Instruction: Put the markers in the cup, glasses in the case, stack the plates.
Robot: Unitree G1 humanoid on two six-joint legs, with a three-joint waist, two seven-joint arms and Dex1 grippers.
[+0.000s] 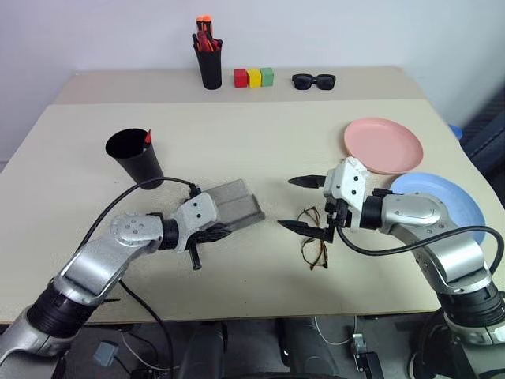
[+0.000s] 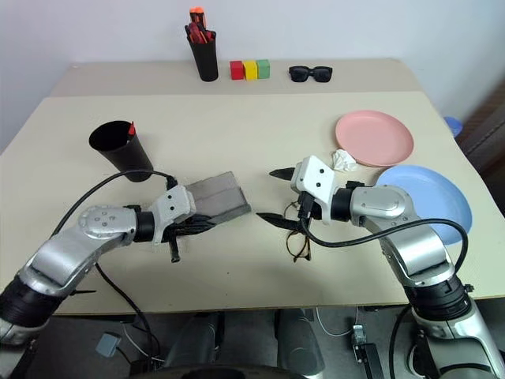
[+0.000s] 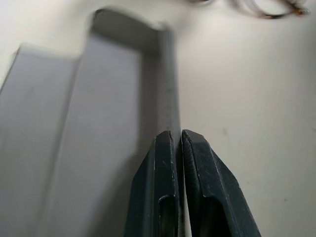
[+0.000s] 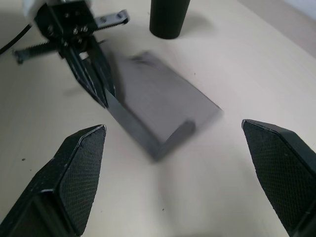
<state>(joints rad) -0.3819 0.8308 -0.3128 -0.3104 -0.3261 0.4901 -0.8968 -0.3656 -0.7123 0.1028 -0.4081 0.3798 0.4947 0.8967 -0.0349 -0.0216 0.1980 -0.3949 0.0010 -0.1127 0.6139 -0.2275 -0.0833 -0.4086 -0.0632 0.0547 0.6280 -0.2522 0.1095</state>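
Black fingers of the left pincer [image 1: 211, 234] are pressed together on the near edge of the grey case [image 1: 237, 204], pinching its thin lip; the wrist view shows the two pads closed flat on that edge. The case lies at the left middle of the tabletop [image 1: 237, 142], a stiff, light shell that will likely swing on its hinge, so the thin rim looks like the right place to hold it. The left arm reaches in low from the near left, angled down and to the right.

The right pincer [image 1: 301, 204] is spread wide and holds nothing, pointing left toward the case just above the glasses [image 1: 314, 239], which lie on the tabletop at its near side. These look thin and fragile, with slippery lenses; the bridge or a temple would be the safer grip. The right forearm lies across the near right.

Farther out, the black cup [image 1: 136, 158] stands far left of the case with a red-tipped marker [image 1: 147, 136] in it. The pink plate [image 1: 383, 145] and blue plate [image 1: 439, 207] lie side by side on the right, unstacked.
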